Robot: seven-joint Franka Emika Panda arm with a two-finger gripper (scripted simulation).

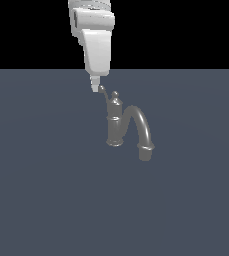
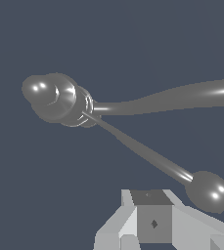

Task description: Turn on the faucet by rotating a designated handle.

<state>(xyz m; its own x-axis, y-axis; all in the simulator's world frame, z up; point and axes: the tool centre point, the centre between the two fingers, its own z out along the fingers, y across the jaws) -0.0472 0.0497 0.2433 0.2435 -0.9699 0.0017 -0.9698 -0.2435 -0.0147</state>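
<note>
The grey faucet (image 1: pixel 115 125) stands on the flat floor, with an upright column, a knob finial and a thick arched spout (image 1: pixel 143 131) curving toward the exterior view's right. Its thin handle (image 1: pixel 105 95) rises from the column toward the exterior view's left and ends in a small ball. My gripper (image 1: pixel 95 86) hangs straight down with its tip right beside that ball. The fingers look closed together and hold nothing. In the wrist view the column (image 2: pixel 59 97) shows from above, the handle (image 2: pixel 143 152) runs to its ball (image 2: pixel 209 191), and the gripper (image 2: pixel 151 215) sits just beside the ball.
The floor (image 1: pixel 46 200) around the faucet is plain dark blue-grey. The arm's white wrist (image 1: pixel 97 45) comes down from above the faucet.
</note>
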